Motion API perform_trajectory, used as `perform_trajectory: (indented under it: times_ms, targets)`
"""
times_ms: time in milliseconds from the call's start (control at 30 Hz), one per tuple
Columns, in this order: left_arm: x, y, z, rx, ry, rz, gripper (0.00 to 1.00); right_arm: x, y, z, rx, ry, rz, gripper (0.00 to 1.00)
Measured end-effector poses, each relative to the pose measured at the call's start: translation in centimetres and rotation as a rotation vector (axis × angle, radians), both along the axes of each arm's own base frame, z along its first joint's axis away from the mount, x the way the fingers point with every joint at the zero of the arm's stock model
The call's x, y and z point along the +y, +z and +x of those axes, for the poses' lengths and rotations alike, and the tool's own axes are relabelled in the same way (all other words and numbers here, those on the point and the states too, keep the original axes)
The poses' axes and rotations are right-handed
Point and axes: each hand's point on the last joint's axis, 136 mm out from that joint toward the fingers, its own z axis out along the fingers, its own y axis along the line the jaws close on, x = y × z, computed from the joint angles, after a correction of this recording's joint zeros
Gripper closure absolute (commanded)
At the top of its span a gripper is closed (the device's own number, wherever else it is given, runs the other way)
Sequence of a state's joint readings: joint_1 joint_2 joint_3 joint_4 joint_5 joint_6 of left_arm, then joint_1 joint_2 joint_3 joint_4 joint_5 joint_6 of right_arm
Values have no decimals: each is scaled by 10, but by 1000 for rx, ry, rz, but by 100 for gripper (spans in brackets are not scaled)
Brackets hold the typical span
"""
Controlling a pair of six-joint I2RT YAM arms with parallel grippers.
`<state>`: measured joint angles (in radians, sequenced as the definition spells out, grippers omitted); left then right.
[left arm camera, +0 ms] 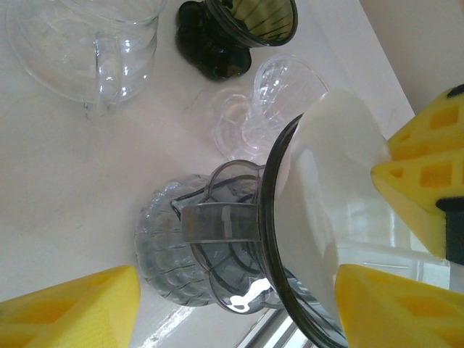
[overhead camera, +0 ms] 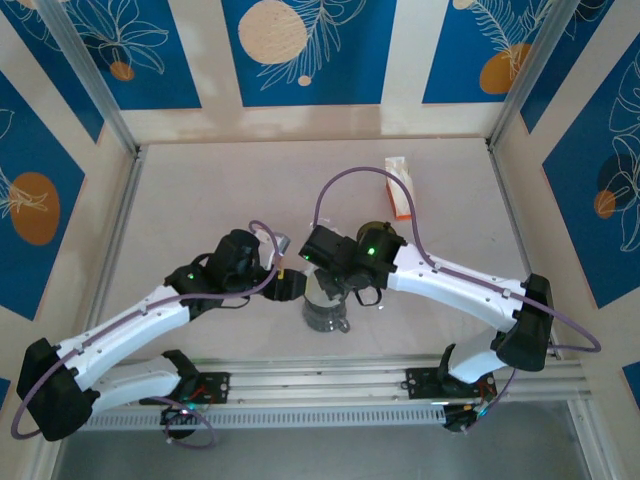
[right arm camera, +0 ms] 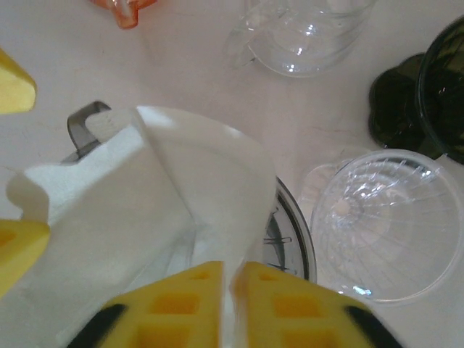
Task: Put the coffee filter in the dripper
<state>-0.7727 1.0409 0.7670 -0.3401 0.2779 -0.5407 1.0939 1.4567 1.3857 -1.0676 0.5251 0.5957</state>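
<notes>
Right wrist: right tool clenched on the near edge of the paper filter, pads almost meeting with paper between them. Paper filter sits opened inside the grey dripper, its top edge above the rim. Left tool part open beside the grey dripper, which stands on the worktop

White filter, smoky grey dripper, yellow tool pads.

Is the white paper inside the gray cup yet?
Partly in. The paper filter dips inside the rim of the dripper, but its top pokes out, and the right claw pinches its edge.
</notes>
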Motion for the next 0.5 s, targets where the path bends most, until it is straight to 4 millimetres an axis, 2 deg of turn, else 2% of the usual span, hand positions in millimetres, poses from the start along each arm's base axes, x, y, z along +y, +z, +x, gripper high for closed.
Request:
perform_trajectory:
  times_ms: [33, 133, 267, 500]
  targets:
    - [0, -1, 0, 2, 1, 3, 28, 0, 1, 1, -7, -5, 4, 53]
    - [1, -3, -1, 6, 2, 7, 28, -2, 6, 3, -26, -16, 15, 43]
    - [1, -3, -1, 8, 3, 7, 28, -7, 10, 3, -26, -40, 36, 42]
    - [1, -3, -1, 9, 4, 7, 29, -30, -5, 1, 9, -113, 14, 43]
